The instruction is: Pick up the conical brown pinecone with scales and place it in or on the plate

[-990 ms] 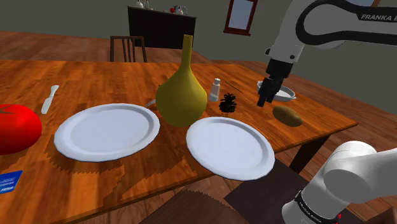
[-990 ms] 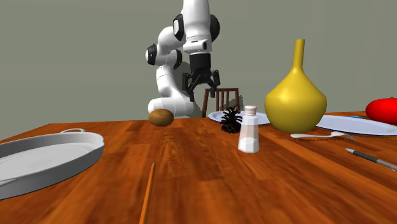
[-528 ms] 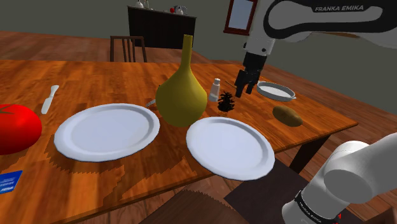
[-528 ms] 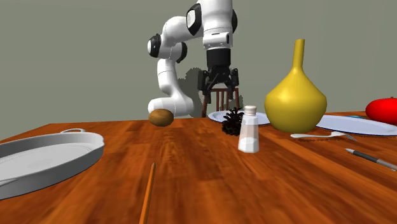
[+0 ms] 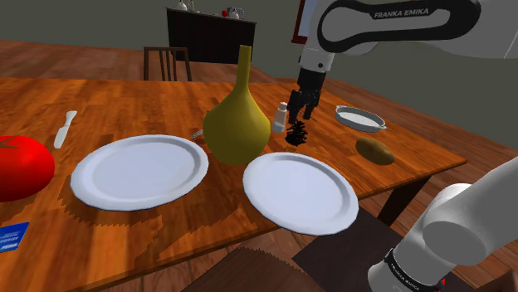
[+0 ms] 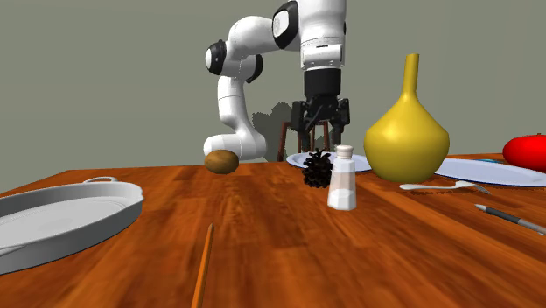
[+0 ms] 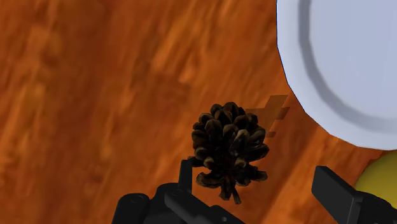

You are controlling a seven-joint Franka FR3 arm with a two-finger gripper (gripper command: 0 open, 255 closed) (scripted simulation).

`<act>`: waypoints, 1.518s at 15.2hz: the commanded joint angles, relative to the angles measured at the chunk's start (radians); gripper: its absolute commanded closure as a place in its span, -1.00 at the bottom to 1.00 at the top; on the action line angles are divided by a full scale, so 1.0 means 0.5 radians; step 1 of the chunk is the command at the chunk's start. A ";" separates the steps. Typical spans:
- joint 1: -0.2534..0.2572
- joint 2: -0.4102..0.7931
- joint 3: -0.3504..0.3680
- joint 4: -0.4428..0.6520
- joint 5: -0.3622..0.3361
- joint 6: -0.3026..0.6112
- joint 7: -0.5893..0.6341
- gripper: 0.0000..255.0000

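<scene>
As fingers (image 7: 334, 189) gape, pinecone (image 7: 229, 147) lies beneath.

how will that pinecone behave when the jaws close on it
Probably light for its size: the pinecone is all open, spread scales. Those bumpy scales should give the jaws grip, though tips might chip. Its rounded, tapering shape suggests a nudge could roll it across the table.

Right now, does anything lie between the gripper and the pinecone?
Nothing. In the second exterior view the open gripper hangs just above the pinecone, with no object in the short gap between them.
</scene>
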 commanded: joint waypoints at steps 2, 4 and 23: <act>0.002 -0.002 0.004 -0.079 0.003 0.079 -0.002 -1.00; 0.004 -0.001 0.007 -0.121 0.005 0.121 -0.003 -1.00; 0.003 -0.004 0.005 -0.070 0.003 0.067 0.000 1.00</act>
